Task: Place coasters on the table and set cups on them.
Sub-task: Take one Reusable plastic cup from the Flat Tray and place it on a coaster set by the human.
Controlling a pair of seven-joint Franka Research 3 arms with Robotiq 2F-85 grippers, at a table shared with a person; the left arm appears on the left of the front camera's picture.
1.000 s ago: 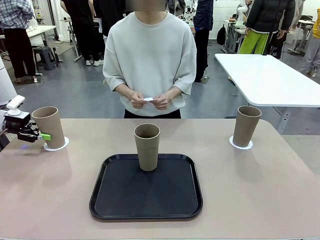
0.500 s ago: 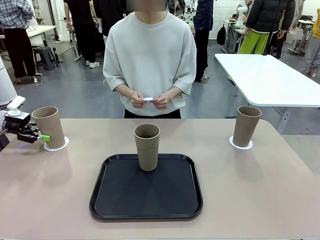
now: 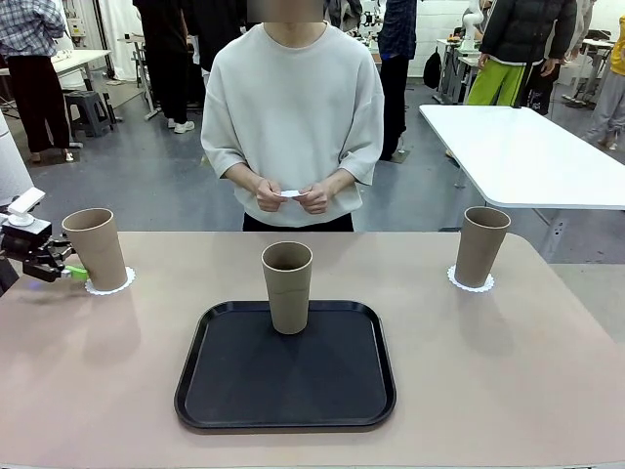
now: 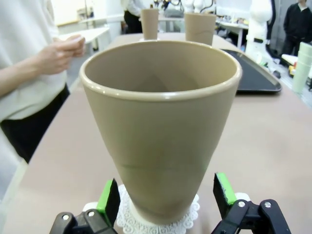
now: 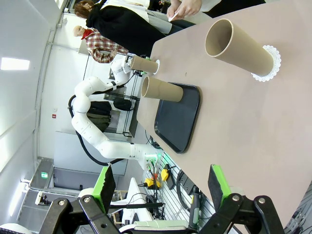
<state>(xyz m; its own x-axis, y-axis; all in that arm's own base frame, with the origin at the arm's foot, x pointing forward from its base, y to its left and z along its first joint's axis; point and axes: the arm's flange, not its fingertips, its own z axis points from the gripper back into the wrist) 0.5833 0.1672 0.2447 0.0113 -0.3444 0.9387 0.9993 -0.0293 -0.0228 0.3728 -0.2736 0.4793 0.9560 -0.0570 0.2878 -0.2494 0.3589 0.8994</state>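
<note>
At the table's (image 3: 508, 371) left end, a tall matte tan cup (image 3: 96, 249) stands upright on a scalloped white coaster (image 3: 117, 284). The left gripper (image 3: 68, 271) is spread wide just beside its base, untouching. The right gripper (image 5: 161, 187) gapes wide, empty.

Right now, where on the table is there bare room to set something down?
Bare tabletop lies between the black tray and the left cup, and between the tray and the right cup. Crowded: the far left corner, where the left gripper flanks that cup.
</note>
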